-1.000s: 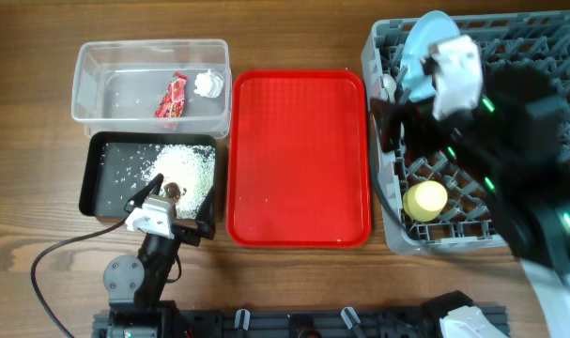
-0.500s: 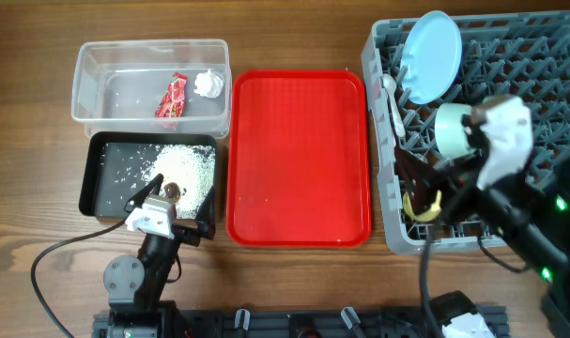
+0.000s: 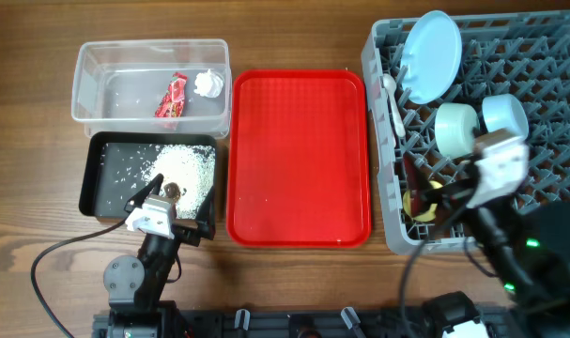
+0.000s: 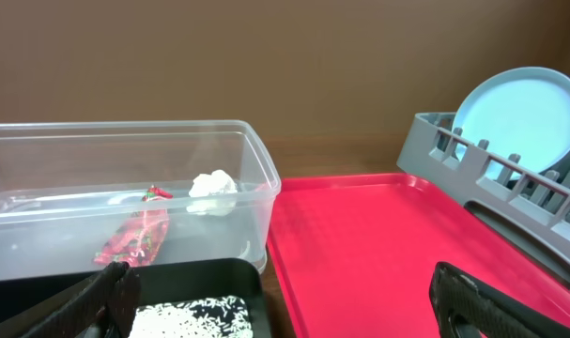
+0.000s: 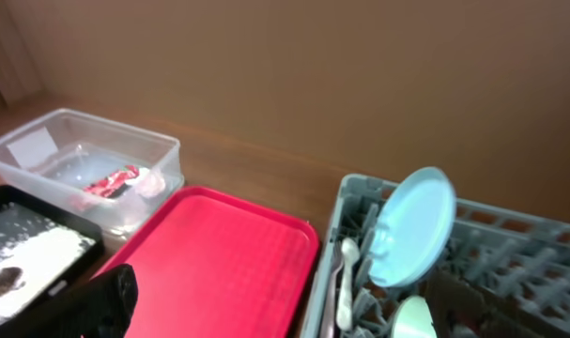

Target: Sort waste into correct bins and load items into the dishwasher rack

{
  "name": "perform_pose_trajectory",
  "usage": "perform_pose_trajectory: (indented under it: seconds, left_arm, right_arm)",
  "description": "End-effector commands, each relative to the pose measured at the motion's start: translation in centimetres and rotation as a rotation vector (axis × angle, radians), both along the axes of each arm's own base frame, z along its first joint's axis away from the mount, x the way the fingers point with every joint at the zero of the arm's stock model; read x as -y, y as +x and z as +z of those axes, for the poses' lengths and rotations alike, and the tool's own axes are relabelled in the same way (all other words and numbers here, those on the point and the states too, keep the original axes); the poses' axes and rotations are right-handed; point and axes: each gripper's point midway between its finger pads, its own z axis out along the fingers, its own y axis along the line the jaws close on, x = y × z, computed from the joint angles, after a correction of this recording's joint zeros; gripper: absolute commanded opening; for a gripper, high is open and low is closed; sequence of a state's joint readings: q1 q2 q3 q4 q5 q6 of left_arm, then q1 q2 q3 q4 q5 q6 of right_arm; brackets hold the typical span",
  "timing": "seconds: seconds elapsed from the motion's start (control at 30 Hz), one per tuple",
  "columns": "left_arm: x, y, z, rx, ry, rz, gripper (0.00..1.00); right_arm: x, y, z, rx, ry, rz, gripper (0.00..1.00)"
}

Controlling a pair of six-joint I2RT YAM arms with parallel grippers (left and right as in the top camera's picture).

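**Dishes in the Rack, Trash in the Bins**

The big grey rack (image 3: 547, 47) sits on the right side of the table. The round blue plate (image 3: 429, 58) stands on its edge in the far left corner of the rack. The mint bowl (image 3: 454, 130) and the light-blue bowl (image 3: 505, 113) sit right beside each other near the middle. A white spoon (image 5: 345, 272) lies along the rack's left side. A bit of the yellow cup (image 3: 422, 202) peeks out by the right gripper (image 3: 442, 195), which hangs over the near part of the rack. Its jaws are wide apart and hold nothing.

The red wrapper (image 3: 172, 97) and the white tissue (image 3: 207, 84) lie in the clear tub (image 3: 153, 44). The rice grains (image 3: 186, 167) and the brown scrap (image 3: 172, 191) lie in the black tray (image 3: 89, 188). The left gripper (image 4: 285, 291) hangs at the near edge of the black tray. Its jaws are wide apart and hold nothing too.

The red tray (image 3: 299, 141) lies between the bins and the rack.
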State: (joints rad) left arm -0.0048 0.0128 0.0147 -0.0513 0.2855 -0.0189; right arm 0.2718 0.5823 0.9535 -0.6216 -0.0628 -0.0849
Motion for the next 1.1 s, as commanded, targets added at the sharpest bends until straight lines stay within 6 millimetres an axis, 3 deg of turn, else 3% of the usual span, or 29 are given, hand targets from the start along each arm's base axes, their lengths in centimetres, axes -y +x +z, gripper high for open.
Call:
perform_pose_trajectory:
  seconds: [0.0,0.4,0.57,0.73,0.8,1.07]
  left_arm:
    - [-0.1,0.0,-0.1,0.009,0.015,0.006,1.00]
    - [-0.1,0.0,-0.1,0.009,0.015,0.005,1.00]
    - [-0.1,0.0,-0.1,0.009,0.015,0.006,1.00]
    - [-0.1,0.0,-0.1,0.009,0.015,0.005,1.00]
    - [-0.1,0.0,-0.1,0.009,0.015,0.006,1.00]
    - [-0.1,0.0,-0.1,0.009,0.015,0.006,1.00]
  right_arm:
    - [-0.5,-0.3,-3.8,0.045,0.004,0.036,1.00]
    - [0.5,-1.2,-13.1,0.139,0.038,0.027,1.00]
    - [1.5,-0.7,-15.2,0.161,0.039,-0.012,1.00]
    - [1.5,0.3,-16.6,0.216,0.047,-0.015,1.00]
    - [1.5,0.6,-16.0,0.279,0.047,-0.019,1.00]
    - [1.7,0.6,-16.3,0.268,0.046,-0.030,1.00]
